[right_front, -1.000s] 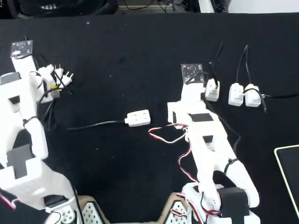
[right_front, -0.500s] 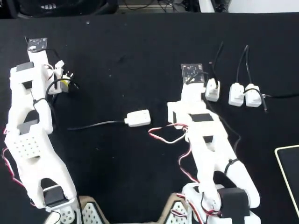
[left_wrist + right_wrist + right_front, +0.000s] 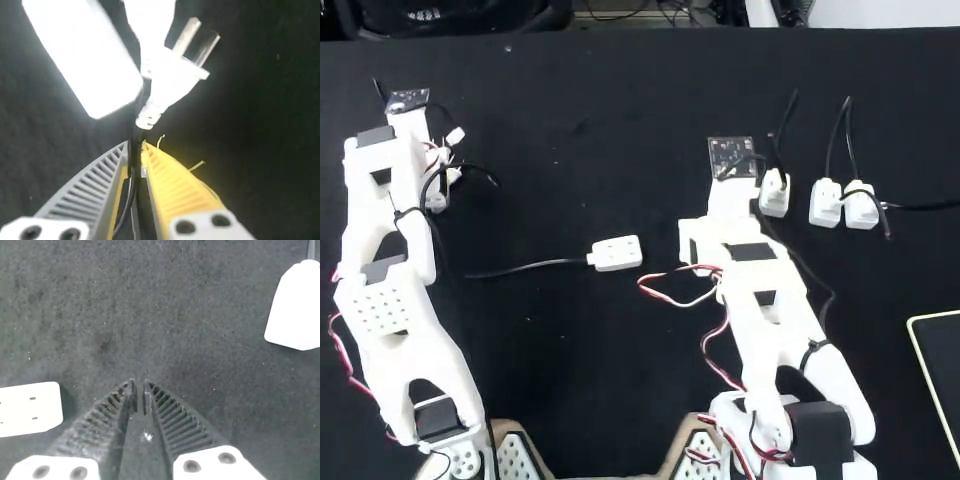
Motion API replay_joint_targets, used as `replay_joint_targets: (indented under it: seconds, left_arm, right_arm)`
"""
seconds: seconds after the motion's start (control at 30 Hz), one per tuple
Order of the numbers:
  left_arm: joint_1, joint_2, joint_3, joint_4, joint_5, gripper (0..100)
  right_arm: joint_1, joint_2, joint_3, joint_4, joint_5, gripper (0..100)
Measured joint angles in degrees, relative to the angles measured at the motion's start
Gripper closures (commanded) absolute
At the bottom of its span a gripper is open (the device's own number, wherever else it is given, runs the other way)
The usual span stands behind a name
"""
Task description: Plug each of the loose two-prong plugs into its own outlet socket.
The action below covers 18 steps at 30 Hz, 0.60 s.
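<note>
In the left wrist view my left gripper [image 3: 136,150] is shut on the black cable of a white two-prong plug [image 3: 170,75], whose prongs point away from me. A white block [image 3: 82,55] lies right beside the plug. From above, this plug bundle [image 3: 440,165] sits at the far left next to the left arm. A white outlet socket [image 3: 616,252] with a black lead lies mid-table and also appears as the outlet [image 3: 27,409] near my right gripper [image 3: 138,387]. That gripper is shut on nothing, just above the black cloth.
Three white plug bodies [image 3: 825,200] with black cables lie at the right beside the right arm [image 3: 750,270]; one of them [image 3: 297,307] is in the right wrist view. A dark tray with a pale rim [image 3: 940,370] sits at the right edge. Red and white wires loop near the right arm.
The left arm has stretched forward and upright along the left edge, its open gripper coming down and just now shutting on the plug's cable. The right arm and the outlet have not moved.
</note>
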Motion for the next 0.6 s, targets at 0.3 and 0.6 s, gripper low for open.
replay_joint_targets:
  seconds: [0.3, 0.6]
  left_arm:
    - [-0.09, -4.04, -2.90, 11.52, 0.18, 97]
    - [3.60, -12.92, -2.90, 21.45, 0.26, 97]
  right_arm:
    - [0.00, 0.00, 0.00, 0.00, 0.00, 98.4]
    - [0.00, 0.00, 0.00, 0.00, 0.00, 98.4]
